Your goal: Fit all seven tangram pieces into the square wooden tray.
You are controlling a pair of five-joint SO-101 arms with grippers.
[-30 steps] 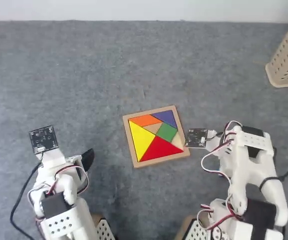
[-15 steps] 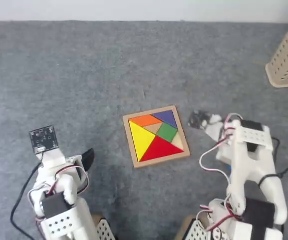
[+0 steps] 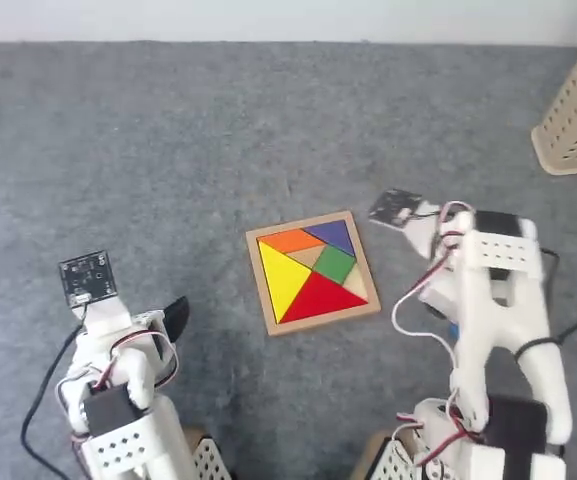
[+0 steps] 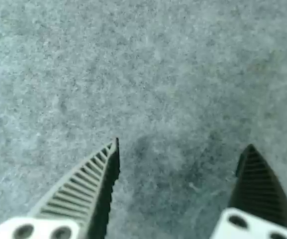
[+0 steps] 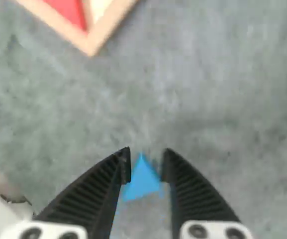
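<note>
High view: the grey bench (image 3: 168,130) carries everything. The tray (image 3: 326,320) lies between the two arms, nearer the right arm (image 3: 493,300) than the left arm (image 3: 118,370).
Tray state: square and wooden, turned a little askew to the bench edge, and mostly filled.
Pieces in tray: the yellow piece (image 3: 280,280) and red piece (image 3: 318,295) are the big triangles, with orange, purple and green ones beside them. Two pale patches (image 3: 356,285) remain, one mid-tray and one at the rim facing the right arm. I cannot tell whether they are pieces or bare tray floor.
Left pincer (image 4: 183,144): spread wide with nothing in it, over bare bench, well apart from the tray.
Right pincer (image 5: 146,150): drawn in to a narrow gap, its fingers against two sides of the blue triangle (image 5: 142,179), which sits nipped between them.
Blue triangle place: off the tray, near the corner that holds the red piece. I cannot tell whether it rests on the bench or is just lifted.
Axis: its apex points out along the fingers toward their tips, with the broad base back toward the wrist.
Key relation: the tray lies out past the right fingertips and toward the left arm's side, with its corner rim close by.
Judgement: the right arm looks best placed to carry the piece across that rim to a pale patch. The triangle will probably need turning so its edges match the gap.
</note>
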